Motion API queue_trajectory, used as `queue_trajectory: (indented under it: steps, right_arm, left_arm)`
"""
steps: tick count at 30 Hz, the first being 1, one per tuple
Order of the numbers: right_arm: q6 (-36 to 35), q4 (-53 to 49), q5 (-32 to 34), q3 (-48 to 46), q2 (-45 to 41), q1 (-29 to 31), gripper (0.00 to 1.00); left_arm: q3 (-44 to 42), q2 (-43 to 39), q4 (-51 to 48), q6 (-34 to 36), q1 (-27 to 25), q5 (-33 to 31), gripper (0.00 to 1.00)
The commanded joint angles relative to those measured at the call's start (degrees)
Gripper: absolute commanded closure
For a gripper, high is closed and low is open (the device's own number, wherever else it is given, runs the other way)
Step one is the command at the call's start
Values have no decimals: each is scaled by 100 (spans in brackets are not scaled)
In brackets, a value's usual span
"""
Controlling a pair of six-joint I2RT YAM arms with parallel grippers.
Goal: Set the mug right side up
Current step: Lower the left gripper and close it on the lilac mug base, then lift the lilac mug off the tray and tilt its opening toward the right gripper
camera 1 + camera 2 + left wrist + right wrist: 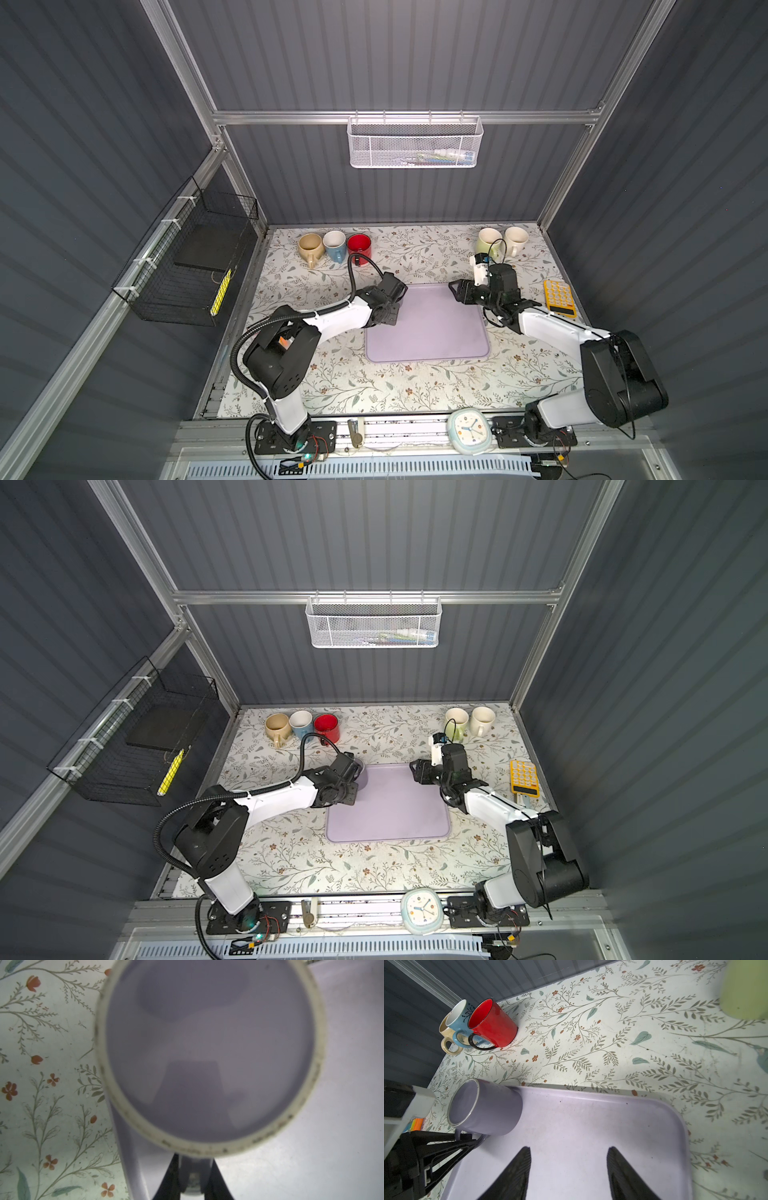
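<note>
lavender mug (492, 1109), handle (193, 1164) in left tool (473, 1142)

Soft light is shining down on the table (415, 257), leaving the walls (83, 124) dim. The mug (207, 1053) is looking blurry up close.

both top views look down over the whole table (415, 386); wrist views sit close, sharing the lilac mug (207, 1043).

Lilac mug (492, 1111) with a pale rim; lilac tray (591, 1126); white counter (612, 1032) with grey-green sprigs and rust flowers; black-rimmed red mug (496, 1022).
</note>
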Motion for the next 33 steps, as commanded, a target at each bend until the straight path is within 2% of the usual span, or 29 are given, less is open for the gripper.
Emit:
queue_trajectory:
  steps: [1, 6, 14, 33]
  right_arm:
    - [75, 76, 2, -66, 13, -34, 39]
    - [75, 85, 23, -94, -11, -36, 40]
    - [108, 129, 33, -155, -21, -47, 40]
    - [119, 134, 11, -171, -22, -65, 40]
  left_arm:
    - [-106, 102, -31, 106, 34, -107, 74]
    - [-12, 209, 4, 163, 39, -46, 67]
    - [54, 370, 114, 247, 38, -37, 67]
    - [18, 349, 303, 309, 44, -55, 83]
